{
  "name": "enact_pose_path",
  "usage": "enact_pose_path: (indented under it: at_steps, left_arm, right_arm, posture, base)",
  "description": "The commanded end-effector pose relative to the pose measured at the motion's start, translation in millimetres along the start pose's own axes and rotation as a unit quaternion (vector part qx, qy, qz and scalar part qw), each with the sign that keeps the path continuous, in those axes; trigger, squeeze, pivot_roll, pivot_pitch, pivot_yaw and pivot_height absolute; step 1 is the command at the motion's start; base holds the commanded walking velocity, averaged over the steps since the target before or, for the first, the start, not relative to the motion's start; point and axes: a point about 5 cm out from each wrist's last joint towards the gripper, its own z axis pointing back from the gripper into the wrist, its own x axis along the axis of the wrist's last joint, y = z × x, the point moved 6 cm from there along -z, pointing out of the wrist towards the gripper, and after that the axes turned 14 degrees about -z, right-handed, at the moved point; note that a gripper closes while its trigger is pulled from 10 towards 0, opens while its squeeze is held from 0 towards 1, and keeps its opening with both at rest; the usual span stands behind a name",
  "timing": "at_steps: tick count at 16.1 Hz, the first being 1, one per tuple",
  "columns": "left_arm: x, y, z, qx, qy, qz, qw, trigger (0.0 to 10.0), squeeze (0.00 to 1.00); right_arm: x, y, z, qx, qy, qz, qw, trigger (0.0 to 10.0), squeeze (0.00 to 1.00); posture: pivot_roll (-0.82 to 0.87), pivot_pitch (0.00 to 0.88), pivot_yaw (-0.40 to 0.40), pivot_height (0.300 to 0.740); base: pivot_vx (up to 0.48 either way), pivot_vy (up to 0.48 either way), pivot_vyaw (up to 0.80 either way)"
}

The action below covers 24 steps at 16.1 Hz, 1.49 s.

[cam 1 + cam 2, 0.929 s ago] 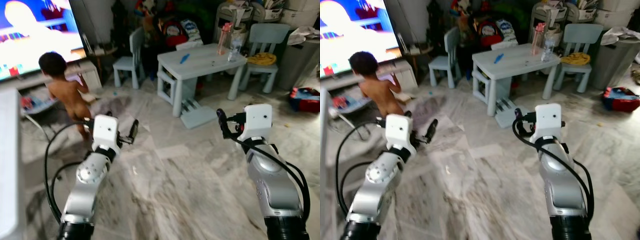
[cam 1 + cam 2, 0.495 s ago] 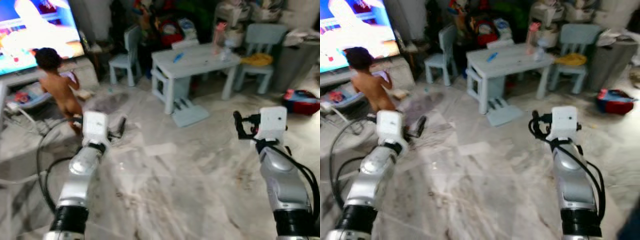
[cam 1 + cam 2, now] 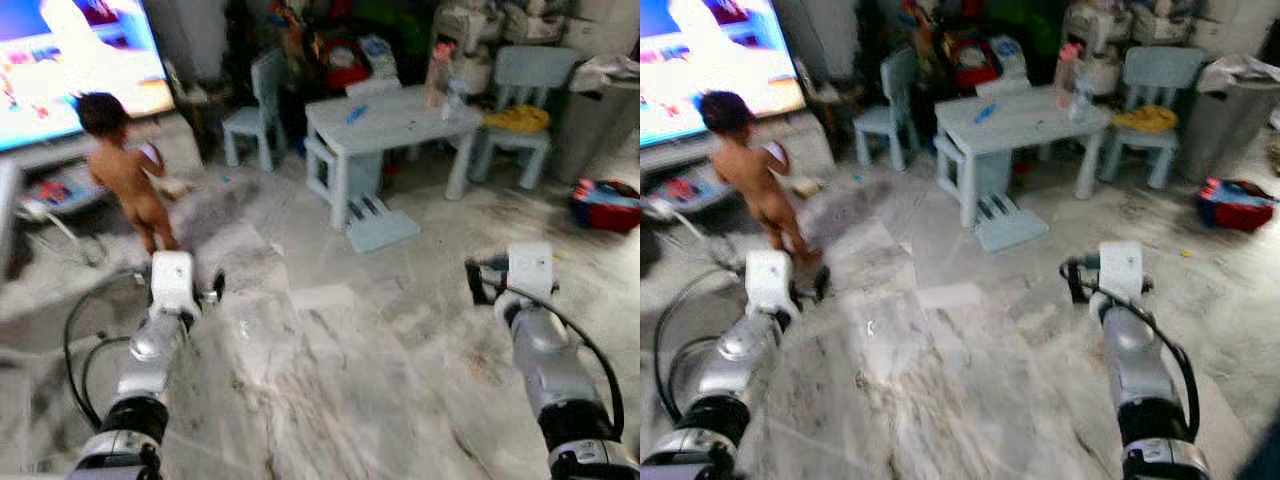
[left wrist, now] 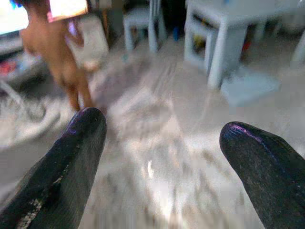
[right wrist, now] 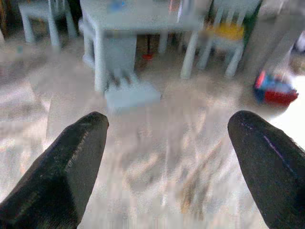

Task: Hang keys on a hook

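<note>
Presently, keys and hook: I cannot make them out anywhere. Left gripper (image 4: pixel 157 143): fingers spread apart, empty, held low over the marble floor (image 3: pixel 330 380). Right gripper (image 5: pixel 167 148): fingers spread apart, empty, over the same floor. Pale blue table (image 3: pixel 390 120): ahead, with a bottle (image 3: pixel 438 65) on it and small chairs (image 3: pixel 250 110) beside. Person (image 3: pixel 125 165): standing before a lit television (image 3: pixel 70 60), ahead of the left arm.

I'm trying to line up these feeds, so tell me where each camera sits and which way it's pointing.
Left eye: on the head, facing forward and down at the marble floor; both silver arms show.
Right eye: beside it, same scene.
Left wrist: along the open left gripper toward a small person.
Right wrist: along the open right gripper toward the pale blue table.
All share that table.
</note>
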Motion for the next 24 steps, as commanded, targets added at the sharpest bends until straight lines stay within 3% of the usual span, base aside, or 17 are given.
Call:
enact_pose_path:
  at_steps: [1, 3, 4, 5, 6, 8, 10, 12, 14, 18, 24]
  left_arm:
    - [-14.6, 2.3, 1.5, 0.001, 0.027, 0.001, 1.000, 10.0, 0.00]
    - [-36.5, -4.0, 6.7, -0.011, 0.065, -0.008, 0.998, 10.0, 0.00]
    - [-70.4, -17.8, 18.5, -0.039, 0.121, -0.010, 0.992, 10.0, 0.00]
    - [-75.6, -20.1, 20.9, -0.044, 0.129, -0.008, 0.991, 10.0, 0.00]
    - [-93.6, -21.1, 29.6, -0.046, 0.159, -0.002, 0.986, 10.0, 0.00]
    - [-130.7, -23.8, 51.2, -0.061, 0.219, -0.016, 0.974, 10.0, 0.00]
    - [-149.9, -29.2, 65.3, -0.078, 0.248, -0.020, 0.965, 10.0, 0.00]
    - [-156.5, -30.2, 70.6, -0.080, 0.258, -0.015, 0.963, 10.0, 0.00]
    - [-167.1, -31.9, 79.0, -0.088, 0.277, -0.022, 0.957, 10.0, 0.00]
    - [-177.5, -35.4, 88.2, -0.095, 0.292, -0.034, 0.951, 10.0, 0.00]
    - [-181.3, -38.7, 91.9, -0.103, 0.299, -0.042, 0.948, 10.0, 0.00]
  right_arm:
    - [-13.5, -5.5, 1.7, -0.011, 0.018, -0.003, 1.000, 10.0, 0.00]
    - [-31.4, -15.5, 5.3, -0.032, 0.046, -0.030, 0.998, 10.0, 0.00]
    - [-68.6, -21.9, 15.8, -0.045, 0.105, -0.056, 0.992, 10.0, 0.00]
    - [-75.7, -21.4, 18.5, -0.044, 0.116, -0.056, 0.991, 10.0, 0.00]
    - [-102.9, -16.2, 29.5, -0.037, 0.158, -0.058, 0.985, 10.0, 0.00]
    - [-148.0, -5.5, 52.9, -0.020, 0.230, -0.036, 0.972, 10.0, 0.00]
    - [-176.6, -12.6, 74.1, -0.042, 0.274, -0.001, 0.961, 10.0, 0.00]
    - [-189.4, -12.6, 84.2, -0.039, 0.300, 0.015, 0.953, 10.0, 0.00]
    - [-197.3, -11.0, 90.5, -0.048, 0.316, -0.034, 0.947, 10.0, 0.00]
    - [-202.3, -22.3, 97.6, -0.053, 0.329, -0.011, 0.943, 10.0, 0.00]
    - [-204.6, -10.7, 97.2, -0.030, 0.333, 0.007, 0.942, 10.0, 0.00]
  posture:
    - [-0.06, 0.000, 0.050, 0.740]
    - [-0.06, 0.000, 0.051, 0.740]
    - [-0.05, 0.000, 0.051, 0.740]
    - [-0.05, 0.000, 0.051, 0.740]
    - [-0.05, 0.000, 0.052, 0.740]
    - [-0.05, 0.000, 0.048, 0.740]
    - [-0.05, 0.000, 0.049, 0.740]
    - [-0.04, 0.000, 0.044, 0.740]
    - [-0.04, 0.000, 0.048, 0.740]
    - [-0.04, 0.000, 0.058, 0.740]
    - [-0.04, 0.000, 0.063, 0.740]
  base:
    - [0.000, 0.000, 0.00]
    - [0.000, 0.000, 0.00]
    - [0.000, 0.000, 0.00]
    - [0.000, 0.000, 0.00]
    - [0.000, 0.000, 0.00]
    - [0.000, 0.000, 0.00]
    - [0.000, 0.000, 0.00]
    - [0.000, 0.000, 0.00]
    - [0.285, 0.000, 0.00]
    - [0.333, 0.000, 0.00]
    - [0.355, 0.044, 0.00]
